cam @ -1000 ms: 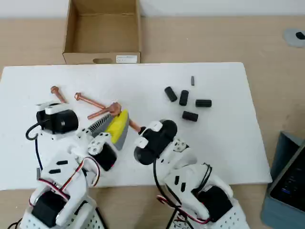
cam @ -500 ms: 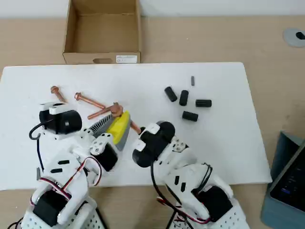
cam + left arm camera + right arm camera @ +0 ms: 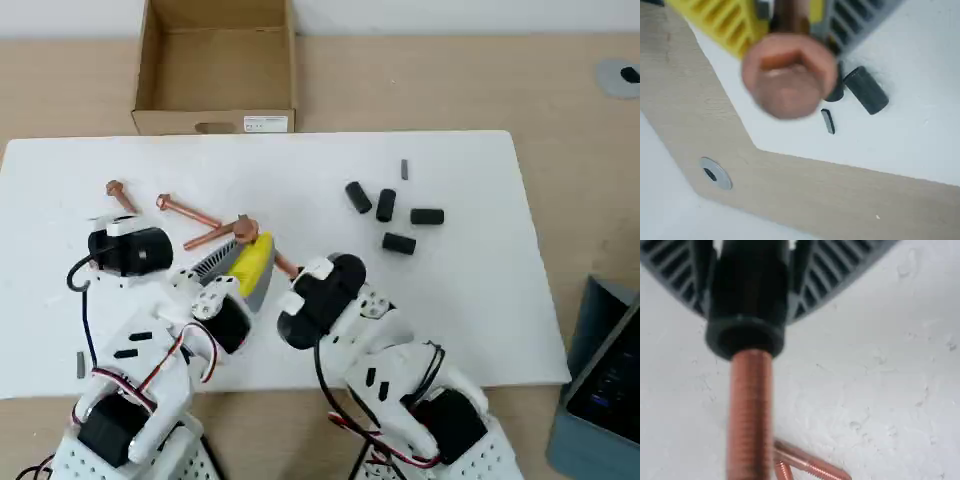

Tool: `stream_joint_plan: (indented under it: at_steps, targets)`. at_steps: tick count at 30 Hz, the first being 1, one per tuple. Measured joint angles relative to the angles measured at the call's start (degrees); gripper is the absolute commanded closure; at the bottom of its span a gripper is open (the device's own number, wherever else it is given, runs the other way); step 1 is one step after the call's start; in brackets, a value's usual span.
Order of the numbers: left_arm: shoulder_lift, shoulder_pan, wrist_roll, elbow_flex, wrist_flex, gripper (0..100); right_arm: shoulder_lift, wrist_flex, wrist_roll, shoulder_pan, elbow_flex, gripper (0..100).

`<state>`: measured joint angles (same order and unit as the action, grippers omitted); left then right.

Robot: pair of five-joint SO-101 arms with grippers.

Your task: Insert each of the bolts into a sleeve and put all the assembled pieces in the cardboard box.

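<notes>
1. The left jaws are pinched on the held bolt (image 3: 789, 75) just below its hexagonal head. This leaves the threaded shank free and pointing toward the other arm.
2. The right jaws are clamped around a black sleeve (image 3: 746, 315) with its open mouth facing the shank. The copper thread runs into that mouth, so the two parts look to be lined up on one axis for the insertion (judging by the right wrist view, it is already under way).
3. Four loose bolts (image 3: 187, 211) lie on the white worktop (image 3: 470, 320) by the left arm (image 3: 150, 350). Four spare sleeves (image 3: 386, 205) lie well apart on the other side, each group close to the arm that handles it.
4. The cardboard box (image 3: 215, 122) stands beyond the far edge with nothing inside.
5. Since a second ago, the left arm has swung slightly and its wrist has shifted a little toward the right arm. The right arm (image 3: 400, 380) has edged toward it. The loose parts have not shifted.
</notes>
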<state>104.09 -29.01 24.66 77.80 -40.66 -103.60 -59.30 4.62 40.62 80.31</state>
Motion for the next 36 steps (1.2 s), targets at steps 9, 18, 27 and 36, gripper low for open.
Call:
stream_joint_plan:
  at_steps: [9,18,27,36]
  targets:
    - [-0.44,-3.34,0.00,0.70,0.18,100,0.00,0.09,0.00,0.00,-0.09,98.9]
    - [-0.44,-3.96,-0.18,1.05,0.18,100,0.00,0.26,0.00,0.00,-0.18,98.9]
    - [0.00,-9.32,-7.03,4.13,-4.66,99,0.00,0.18,0.00,0.70,0.00,98.9]
    - [0.18,-8.70,-7.03,4.92,-5.01,79,0.00,0.09,0.09,0.26,0.09,98.9]
